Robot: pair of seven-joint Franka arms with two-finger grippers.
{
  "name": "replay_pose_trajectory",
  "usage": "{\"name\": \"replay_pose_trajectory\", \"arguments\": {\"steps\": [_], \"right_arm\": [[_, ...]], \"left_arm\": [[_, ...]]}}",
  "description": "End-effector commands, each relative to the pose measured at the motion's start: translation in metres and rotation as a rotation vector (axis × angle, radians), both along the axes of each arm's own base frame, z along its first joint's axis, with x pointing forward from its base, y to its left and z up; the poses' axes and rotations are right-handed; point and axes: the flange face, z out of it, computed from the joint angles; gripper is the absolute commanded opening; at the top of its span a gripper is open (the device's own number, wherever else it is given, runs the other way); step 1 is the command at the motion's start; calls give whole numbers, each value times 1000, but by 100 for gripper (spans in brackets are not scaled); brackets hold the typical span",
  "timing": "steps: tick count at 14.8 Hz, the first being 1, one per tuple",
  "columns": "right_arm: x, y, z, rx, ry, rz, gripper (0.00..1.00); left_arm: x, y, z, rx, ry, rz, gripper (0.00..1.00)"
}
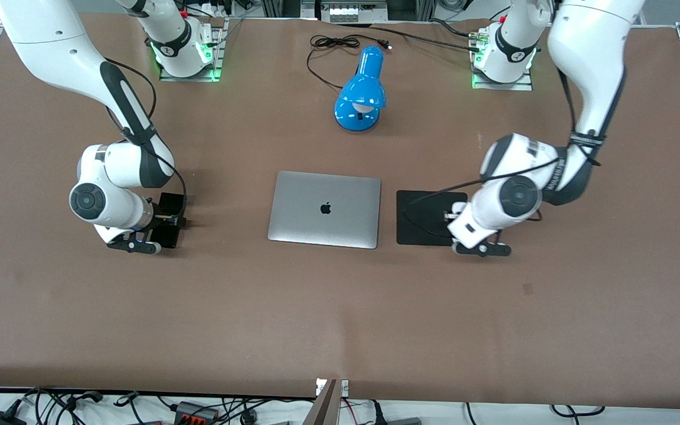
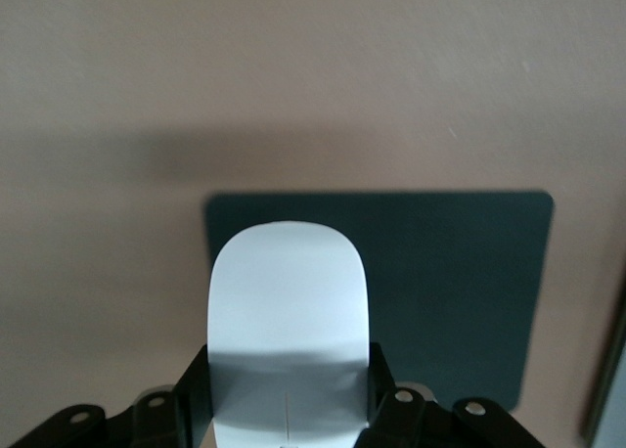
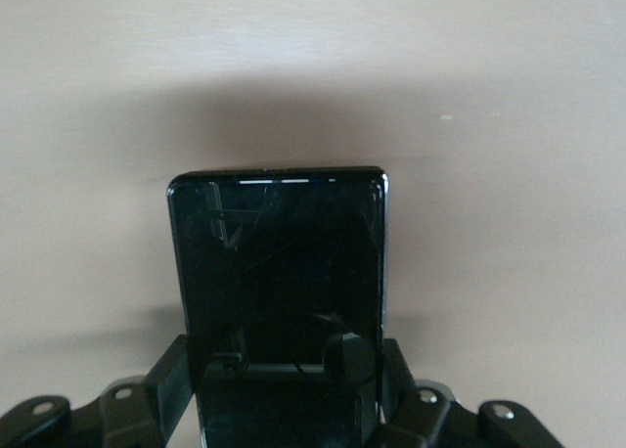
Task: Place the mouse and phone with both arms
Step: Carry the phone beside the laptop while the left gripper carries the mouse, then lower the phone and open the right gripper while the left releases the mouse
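My left gripper (image 2: pixel 289 414) is shut on the white mouse (image 2: pixel 289 301) and holds it low over the black square pad (image 2: pixel 450 272). In the front view the left gripper (image 1: pixel 463 229) is over the pad's (image 1: pixel 425 218) edge toward the left arm's end of the table, and the hand hides the mouse. My right gripper (image 3: pixel 284 404) is shut on the black phone (image 3: pixel 279 272) and holds it low over bare table. In the front view the right gripper (image 1: pixel 170 223) and the phone (image 1: pixel 172 203) are beside the laptop, toward the right arm's end.
A closed silver laptop (image 1: pixel 324 209) lies at the table's middle, between the phone and the pad. A blue desk lamp (image 1: pixel 361 91) with a black cord lies farther from the front camera than the laptop. The brown table (image 1: pixel 340 313) stretches nearer the camera.
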Motion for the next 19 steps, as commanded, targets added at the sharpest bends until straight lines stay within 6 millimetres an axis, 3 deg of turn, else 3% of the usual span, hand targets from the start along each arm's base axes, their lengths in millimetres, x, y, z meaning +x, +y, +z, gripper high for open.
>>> {"name": "replay_pose_trajectory", "arguments": {"steps": [1,5,8,10,13,15,19], "right_arm": [[24,29,46,20,40,36,18],[34,97,70,84,-6,114,18],[35,144,58,116,-4,236,18],[25,171,54,141,11,373,19],[0,191,31,117,71,359,22],[-16,191,19,82,99,263,21],[-27,189,6,2,102,8,21]], "left_arm": [[-22,-12,-6,33,21,1,41],[-36,-26,-16,5,-14,-13,42],[-54,-30,-37,-10,-52,41,42],[-66,-35,-51,-29,-69,42,42],[-71,-35,-61,-39,-80,49,42],[-71,-36,-67,-42,-80,53,42],[-69,-38,-71,-57,-100,61,43]]}}
